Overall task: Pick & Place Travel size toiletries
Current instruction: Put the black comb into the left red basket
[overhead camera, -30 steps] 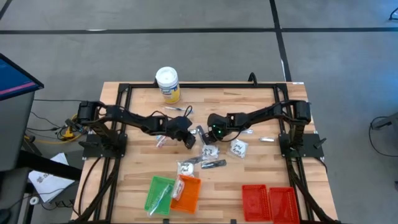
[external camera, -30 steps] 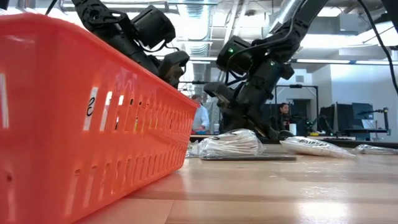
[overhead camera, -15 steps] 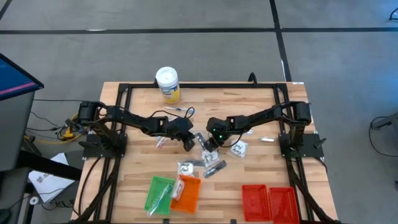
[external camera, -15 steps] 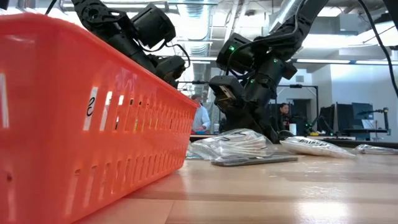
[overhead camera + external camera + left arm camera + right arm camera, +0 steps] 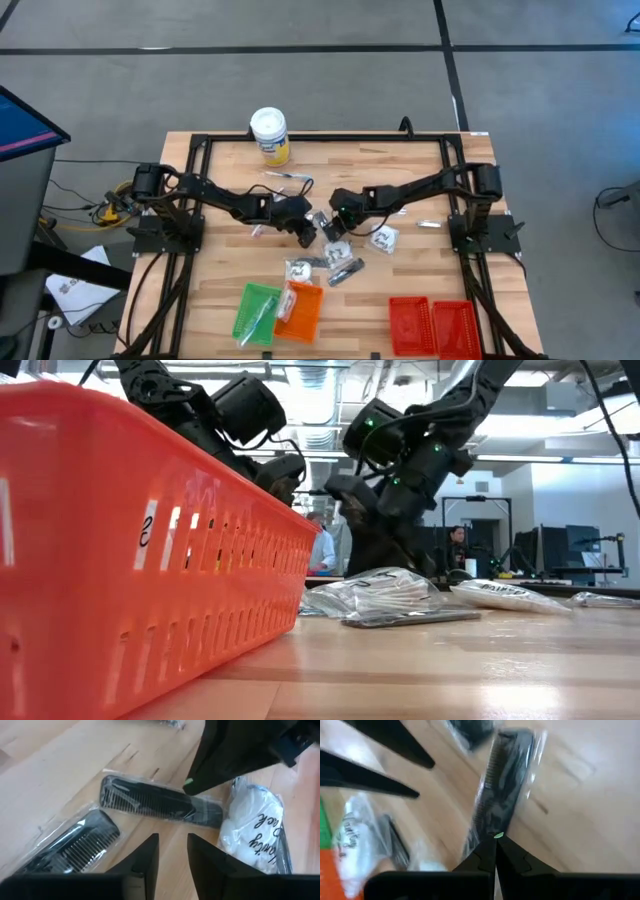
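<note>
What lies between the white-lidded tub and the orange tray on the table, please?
In the high view, between the tub and orange tray lie both hands, left and right, over wrapped combs and a white packet.

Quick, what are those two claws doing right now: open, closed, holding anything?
Left gripper: open, holding nothing, above the wrapped combs.
Right gripper: closed, its tips at a wrapped comb; whether they pinch it cannot be told.

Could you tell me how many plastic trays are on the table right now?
4, all along the near edge in the high view: a green tray, an orange tray touching its right side, and two red trays side by side farther right. None looks hidden.
</note>
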You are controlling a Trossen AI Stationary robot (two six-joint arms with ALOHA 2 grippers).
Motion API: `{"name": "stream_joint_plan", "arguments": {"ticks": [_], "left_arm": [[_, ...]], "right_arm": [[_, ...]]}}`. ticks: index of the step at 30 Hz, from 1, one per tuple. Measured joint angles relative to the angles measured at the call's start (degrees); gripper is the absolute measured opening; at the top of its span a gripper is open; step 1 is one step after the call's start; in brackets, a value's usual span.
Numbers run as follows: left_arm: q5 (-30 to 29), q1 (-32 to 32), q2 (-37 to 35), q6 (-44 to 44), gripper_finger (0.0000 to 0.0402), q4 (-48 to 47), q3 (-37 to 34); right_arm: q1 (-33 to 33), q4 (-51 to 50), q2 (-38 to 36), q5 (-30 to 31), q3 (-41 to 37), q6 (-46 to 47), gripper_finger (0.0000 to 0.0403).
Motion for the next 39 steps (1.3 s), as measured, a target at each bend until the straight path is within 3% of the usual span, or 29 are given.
{"name": "stream_joint_plan", "arguments": {"ticks": [11,21,31,39], "left_arm": [[0.2,0.0,0.0,-0.1,0.0093,0.5,0.0],[1.4,0.0,-0.1,-0.2,0.0092,0.9,0.0],[16.1,2.9,5.7,-19.5,0.0092,7.8,0.0],[16.9,4.3,6.0,-26.5,0.0092,9.1,0.0]], "right_arm": [[-1.6,-0.6,1.3,-0.3,0.7,1.2,0.0000],[-2.2,0.7,4.4,-5.0,0.9,3.2,0.0000],[-2.7,0.3,4.6,-5.3,0.8,3.6,0.0000],[-2.6,-0.2,4.6,-5.2,0.8,2.9,0.0000]]}}
